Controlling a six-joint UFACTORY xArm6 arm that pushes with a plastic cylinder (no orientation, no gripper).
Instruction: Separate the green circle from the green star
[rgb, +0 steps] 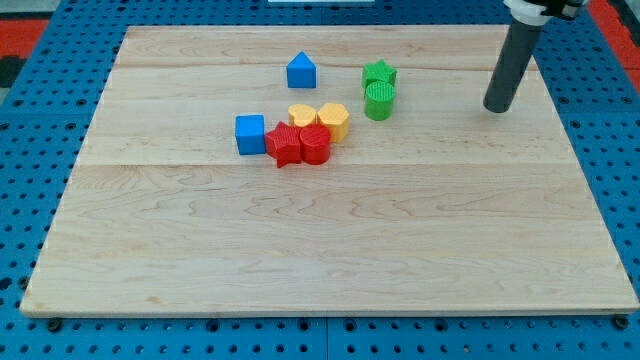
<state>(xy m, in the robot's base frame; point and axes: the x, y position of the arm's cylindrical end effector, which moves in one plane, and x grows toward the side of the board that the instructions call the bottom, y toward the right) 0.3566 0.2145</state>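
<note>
The green circle (379, 101) stands on the wooden board (330, 240) in the upper middle, touching the green star (379, 74) just above it. My tip (497, 107) rests on the board well to the right of both green blocks, about level with the green circle, with a clear gap between them.
A blue pentagon-like block (301, 71) lies left of the star. Lower left is a cluster: two yellow blocks (304, 117) (334, 120), a red star (284, 145), a red cylinder (315, 145), and a blue cube (250, 134). Blue pegboard (30, 150) surrounds the board.
</note>
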